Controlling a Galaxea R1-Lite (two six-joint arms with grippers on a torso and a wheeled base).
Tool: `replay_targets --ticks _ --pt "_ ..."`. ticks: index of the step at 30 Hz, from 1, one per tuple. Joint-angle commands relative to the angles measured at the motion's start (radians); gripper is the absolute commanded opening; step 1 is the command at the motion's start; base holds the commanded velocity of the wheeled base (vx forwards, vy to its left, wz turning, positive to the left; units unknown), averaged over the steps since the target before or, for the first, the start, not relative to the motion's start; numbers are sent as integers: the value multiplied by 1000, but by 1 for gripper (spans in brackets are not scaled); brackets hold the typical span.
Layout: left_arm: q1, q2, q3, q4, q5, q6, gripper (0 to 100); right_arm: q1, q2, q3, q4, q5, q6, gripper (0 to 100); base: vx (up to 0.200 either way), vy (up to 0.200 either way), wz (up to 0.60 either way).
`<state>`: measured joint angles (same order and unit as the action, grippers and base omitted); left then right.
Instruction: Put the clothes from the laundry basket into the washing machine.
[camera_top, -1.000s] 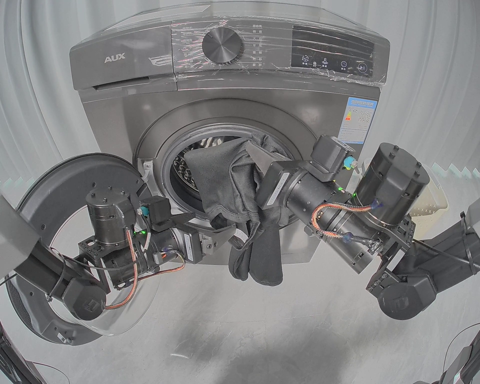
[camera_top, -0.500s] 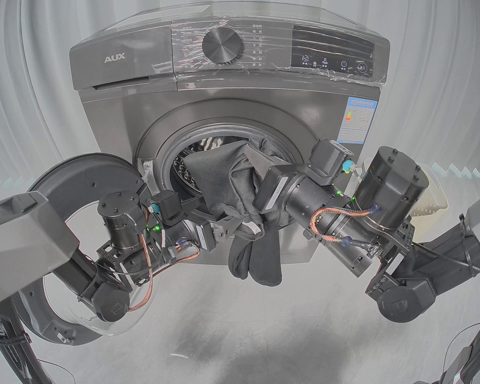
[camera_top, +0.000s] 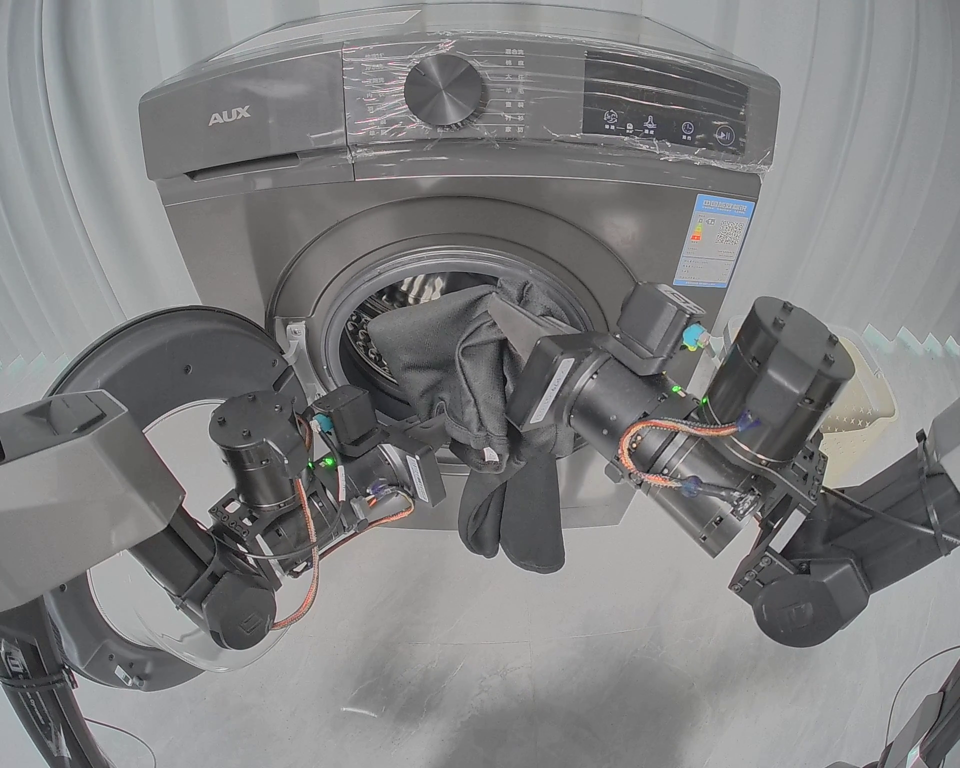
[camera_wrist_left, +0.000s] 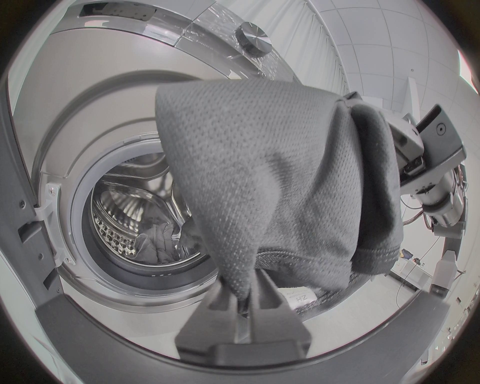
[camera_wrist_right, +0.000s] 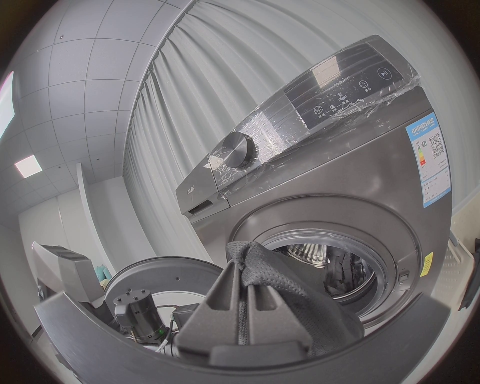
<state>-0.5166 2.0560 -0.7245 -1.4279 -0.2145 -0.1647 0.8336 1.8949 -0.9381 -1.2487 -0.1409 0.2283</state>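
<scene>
A dark grey garment (camera_top: 450, 360) hangs in front of the washing machine's (camera_top: 250, 230) open drum mouth (camera_top: 372, 340), its sleeves dangling below the rim. My right gripper (camera_top: 497, 308) is shut on the garment's top at the upper part of the opening; the cloth (camera_wrist_right: 300, 300) bunches between its fingers. My left gripper (camera_top: 450, 445) sits below it, shut on the garment's lower edge (camera_wrist_left: 280, 180). Other dark clothes (camera_wrist_left: 155, 245) lie inside the steel drum. The white laundry basket (camera_top: 870, 400) stands to the machine's right, behind my right arm.
The round door (camera_top: 150, 370) is swung wide open to the left, close behind my left arm. Pale curtains hang behind the machine. Bare grey floor (camera_top: 500, 660) stretches in front.
My left arm has moved to the right, from open below the drum to shut on the garment's lower edge. The right gripper with the garment barely shifted.
</scene>
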Motion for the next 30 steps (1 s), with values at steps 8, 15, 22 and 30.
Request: replay_targets --ticks 8,15,22,30 --pt "-28 -125 223 -123 0 20 0 -16 36 19 0 0 5 0 0 0 0" --pt "-46 -339 370 -121 -16 17 0 -19 62 53 -12 1 6 100 0 0 0" --pt "-43 -338 307 -120 1 13 0 -16 78 108 -12 7 8 100 0 0 0" --pt "-39 -295 261 -120 29 13 0 -21 75 165 -12 7 5 100 0 0 0"
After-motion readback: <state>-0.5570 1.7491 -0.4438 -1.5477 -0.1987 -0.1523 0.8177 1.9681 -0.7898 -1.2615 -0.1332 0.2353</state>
